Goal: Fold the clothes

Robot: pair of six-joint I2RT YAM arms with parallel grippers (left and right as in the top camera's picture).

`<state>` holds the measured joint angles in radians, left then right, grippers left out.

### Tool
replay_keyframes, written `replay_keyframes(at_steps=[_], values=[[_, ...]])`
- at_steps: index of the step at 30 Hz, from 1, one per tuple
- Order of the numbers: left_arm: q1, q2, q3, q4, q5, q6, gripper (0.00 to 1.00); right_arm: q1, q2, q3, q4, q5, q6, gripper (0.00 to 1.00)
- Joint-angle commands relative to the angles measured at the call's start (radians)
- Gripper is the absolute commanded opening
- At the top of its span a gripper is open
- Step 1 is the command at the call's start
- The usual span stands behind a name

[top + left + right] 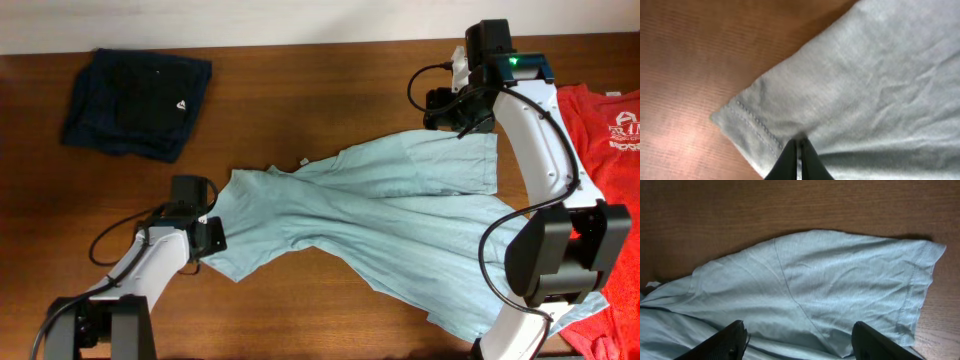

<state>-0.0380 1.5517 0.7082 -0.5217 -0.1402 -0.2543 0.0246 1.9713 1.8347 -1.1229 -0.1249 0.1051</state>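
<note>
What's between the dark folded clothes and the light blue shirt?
Only bare brown table separates the dark folded clothes from the light blue shirt, as the overhead view shows.

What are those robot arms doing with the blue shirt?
They are folding clothes. The left claw pinches a hemmed corner of the pale blue T-shirt, which lies spread and rumpled on the table. The right claw hangs open over a sleeve. A red T-shirt lies at the right edge.
</note>
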Motion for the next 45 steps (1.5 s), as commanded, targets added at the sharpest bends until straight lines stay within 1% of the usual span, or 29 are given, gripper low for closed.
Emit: replay_keyframes(at_steps=[1, 4, 5, 6, 10, 12, 14, 17, 19, 21, 25, 27, 28, 30, 32, 36, 40, 42, 43, 44, 45], values=[[0.008, 0.035, -0.048, -0.084, -0.014, -0.007, 0.06, -0.005, -0.042, 0.016, -0.014, 0.006, -0.002, 0.73], [0.008, 0.032, -0.026, -0.151, -0.014, -0.007, 0.05, -0.005, -0.041, 0.016, -0.027, 0.005, -0.016, 0.73], [0.008, 0.027, -0.011, -0.178, -0.014, -0.007, 0.02, -0.005, -0.041, 0.016, -0.03, 0.006, -0.029, 0.73], [0.008, 0.017, 0.018, -0.219, -0.014, -0.007, 0.0, -0.005, -0.041, 0.016, -0.033, 0.005, -0.041, 0.73], [0.008, -0.038, 0.152, -0.357, -0.01, -0.007, 0.0, -0.005, -0.041, 0.016, -0.056, 0.005, -0.096, 0.73], [0.008, -0.083, 0.234, -0.41, 0.021, -0.006, 0.0, -0.005, -0.04, 0.016, -0.067, 0.005, -0.116, 0.72], [0.008, -0.127, 0.298, -0.417, 0.082, -0.006, 0.0, -0.005, -0.04, 0.016, -0.071, 0.005, -0.121, 0.72], [0.008, -0.179, 0.351, -0.348, 0.19, -0.006, 0.0, -0.003, -0.04, 0.016, -0.078, 0.005, -0.127, 0.72], [0.008, -0.201, 0.354, -0.252, 0.252, -0.006, 0.0, -0.002, -0.039, 0.016, -0.085, 0.007, -0.128, 0.72], [0.008, -0.198, 0.354, -0.173, 0.319, 0.008, 0.0, -0.006, -0.039, 0.016, -0.092, 0.061, -0.126, 0.72], [-0.006, -0.175, 0.354, -0.038, 0.499, 0.117, 0.0, -0.051, -0.039, 0.016, -0.12, 0.279, -0.016, 0.72], [-0.028, -0.164, 0.354, 0.039, 0.549, 0.175, 0.0, -0.088, -0.039, 0.016, -0.131, 0.286, -0.008, 0.73], [-0.043, -0.16, 0.355, 0.07, 0.543, 0.183, 0.0, -0.109, -0.039, 0.016, -0.136, 0.287, 0.01, 0.75], [-0.079, -0.151, 0.358, 0.137, 0.522, 0.193, 0.01, -0.152, -0.039, 0.016, -0.155, 0.286, 0.045, 0.76], [-0.119, -0.137, 0.365, 0.189, 0.492, 0.196, 0.01, -0.187, -0.039, 0.016, -0.18, 0.274, 0.046, 0.77], [-0.183, -0.081, 0.38, 0.248, 0.412, 0.204, 0.01, -0.24, -0.039, 0.016, -0.226, 0.264, 0.06, 0.78], [-0.232, 0.018, 0.39, 0.3, 0.41, 0.207, 0.0, -0.275, -0.039, 0.016, -0.266, 0.259, 0.095, 0.8], [-0.264, 0.073, 0.402, 0.305, 0.412, 0.22, 0.0, -0.28, -0.039, 0.016, -0.277, 0.257, 0.095, 0.84], [-0.283, 0.105, 0.414, 0.303, 0.413, 0.238, 0.0, -0.28, -0.039, 0.016, -0.277, 0.257, 0.095, 0.88], [-0.304, 0.135, 0.431, 0.295, 0.412, 0.25, 0.0, -0.28, -0.039, 0.016, -0.277, 0.257, 0.095, 0.99], [-0.321, 0.163, 0.451, 0.282, 0.412, 0.257, 0.0, -0.28, -0.039, 0.016, -0.277, 0.257, 0.095, 0.99]])
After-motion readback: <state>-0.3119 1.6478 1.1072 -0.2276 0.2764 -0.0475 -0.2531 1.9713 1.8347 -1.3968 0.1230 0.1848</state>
